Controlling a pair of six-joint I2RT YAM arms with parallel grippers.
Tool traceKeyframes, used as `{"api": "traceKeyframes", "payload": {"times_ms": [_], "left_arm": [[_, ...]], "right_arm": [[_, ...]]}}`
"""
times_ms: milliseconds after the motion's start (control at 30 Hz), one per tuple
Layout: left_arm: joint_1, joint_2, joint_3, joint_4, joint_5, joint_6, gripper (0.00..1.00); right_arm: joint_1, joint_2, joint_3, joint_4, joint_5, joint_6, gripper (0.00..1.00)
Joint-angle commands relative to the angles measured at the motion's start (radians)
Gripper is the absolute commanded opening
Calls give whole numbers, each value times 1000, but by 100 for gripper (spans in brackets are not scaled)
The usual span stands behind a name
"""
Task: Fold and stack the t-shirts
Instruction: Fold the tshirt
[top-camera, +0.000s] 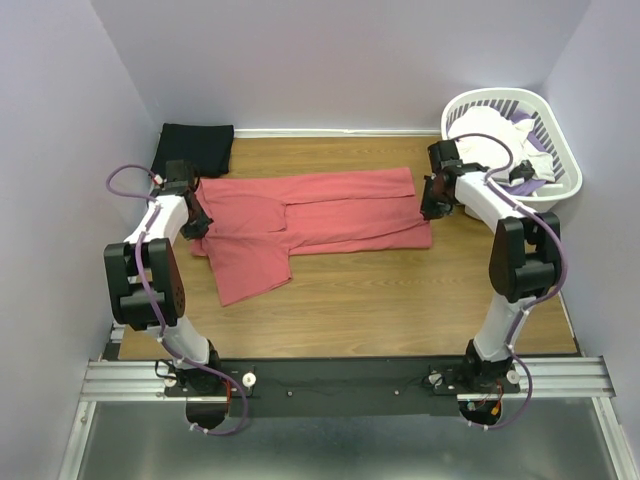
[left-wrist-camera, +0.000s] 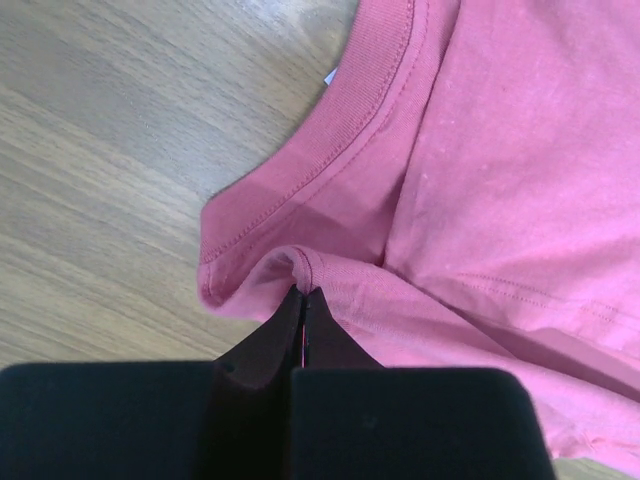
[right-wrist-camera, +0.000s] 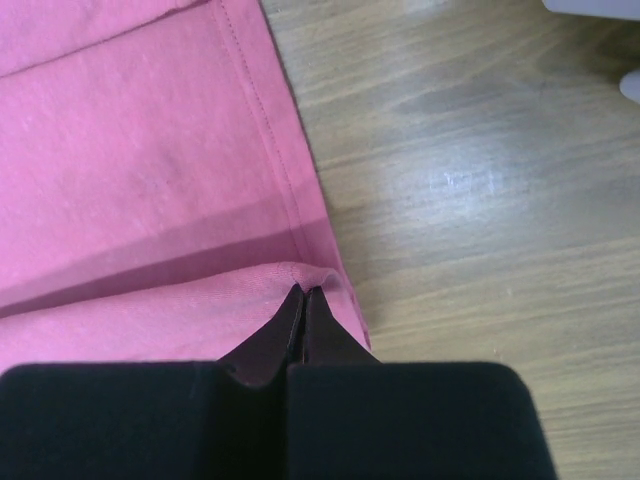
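A coral-red t-shirt (top-camera: 310, 215) lies across the wooden table, partly folded lengthwise, one sleeve hanging toward the front left. My left gripper (top-camera: 203, 222) is shut on a pinch of its cloth just below the collar (left-wrist-camera: 330, 150); the closed tips (left-wrist-camera: 302, 292) bite a raised fold of the shirt. My right gripper (top-camera: 437, 205) is shut on the shirt's hem corner (right-wrist-camera: 325, 275) at the right end, tips (right-wrist-camera: 304, 291) closed on a small lifted fold. A black t-shirt (top-camera: 193, 148) lies folded at the back left corner.
A white slatted basket (top-camera: 551, 140) with white and purple laundry stands at the back right, close behind the right arm. Lilac walls close in the table on three sides. Bare wood (top-camera: 400, 300) stretches in front of the shirt.
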Motion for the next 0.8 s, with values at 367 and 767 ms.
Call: {"api": "traceKeyframes", "payload": {"times_ms": [367, 767], "left_arm": [[17, 24, 57, 60, 4, -15, 0], [15, 46, 44, 94, 8, -24, 0]], "right_arm": [[-6, 75, 90, 41, 54, -33, 0], [-6, 155, 104, 68, 41, -34, 1]]}}
